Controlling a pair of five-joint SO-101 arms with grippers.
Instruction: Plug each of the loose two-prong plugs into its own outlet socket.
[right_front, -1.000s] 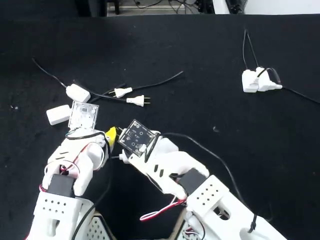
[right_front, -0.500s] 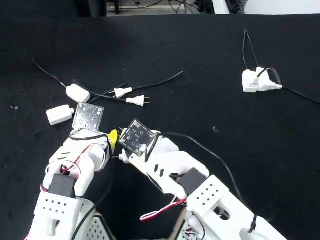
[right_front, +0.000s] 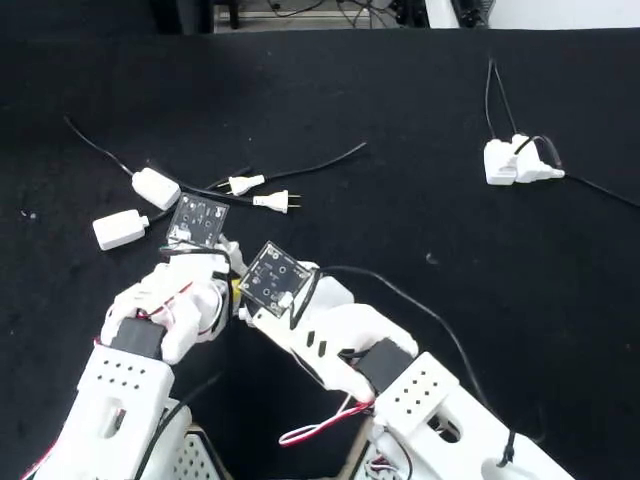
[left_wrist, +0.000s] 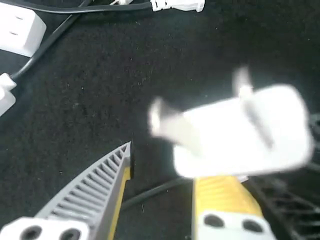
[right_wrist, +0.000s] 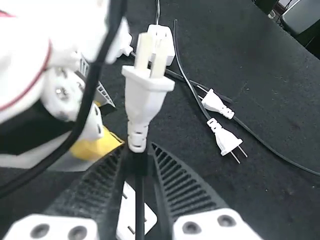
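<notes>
Nearest the robot, the right gripper (right_wrist: 137, 155) is clamped on the black cord just under a white two-prong plug (right_wrist: 146, 92), which stands upright with its prongs pointing away from the fingers. Directly beneath that held plug lies a white slotted piece (right_wrist: 134, 216), probably a socket. Just beside the held plug is the left gripper (left_wrist: 161, 169), its jaws apart with nothing gripped. A blurred white block (left_wrist: 235, 132) sits over its yellow finger, and I cannot tell what it is.

Beyond the held plug lie one loose plug (right_front: 245, 184) and a second loose plug (right_front: 275, 201), both untouched on the black cloth (right_front: 400, 110). Farther toward the left arm's side are two free outlet sockets (right_front: 155, 187) (right_front: 118, 229). Well apart from the held plug, a far socket (right_front: 503, 161) appears to have a seated plug (right_front: 538, 171) already.

By my reading, one pairing is done, one plug is in hand but not yet inserted, and two remain.
</notes>
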